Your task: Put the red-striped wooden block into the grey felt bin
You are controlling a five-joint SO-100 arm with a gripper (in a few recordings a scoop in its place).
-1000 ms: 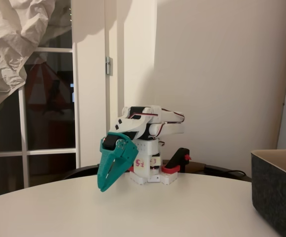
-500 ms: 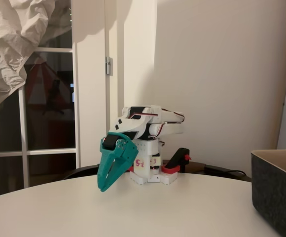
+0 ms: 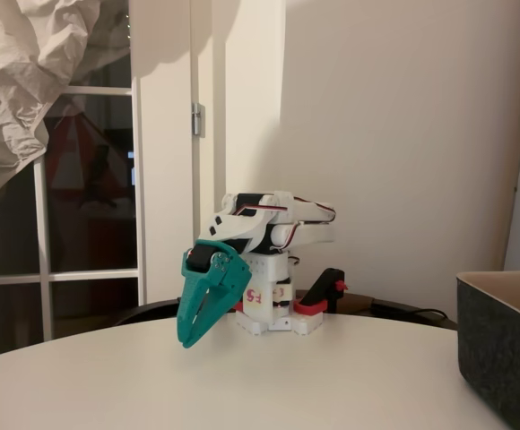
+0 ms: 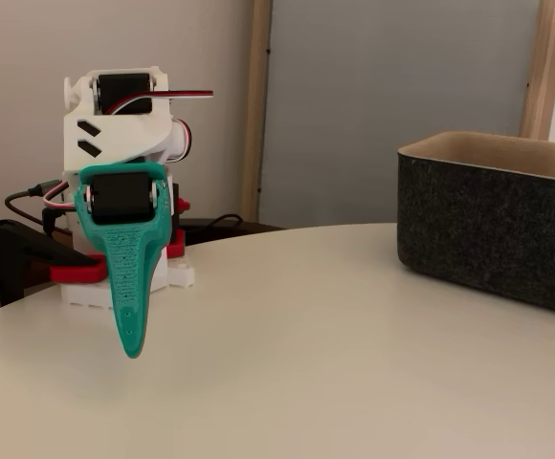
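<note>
Round white surface (image 3: 350, 376) | teal gripper (image 3: 188, 339) pinched together, holding nothing, hanging at 9 o'clock of the arm base (image 3: 273, 318) | grey felt bin (image 4: 493, 225) at 3 o'clock | can't spot the red-striped wooden block; risk: it's hidden, so reaching blind might bump the bin

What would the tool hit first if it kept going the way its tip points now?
Most likely the bare table top. In both fixed views the teal tool hangs folded, tip aimed shallowly down some way above the surface, nothing beneath it. The grey felt bin stands well off to the side.
</note>
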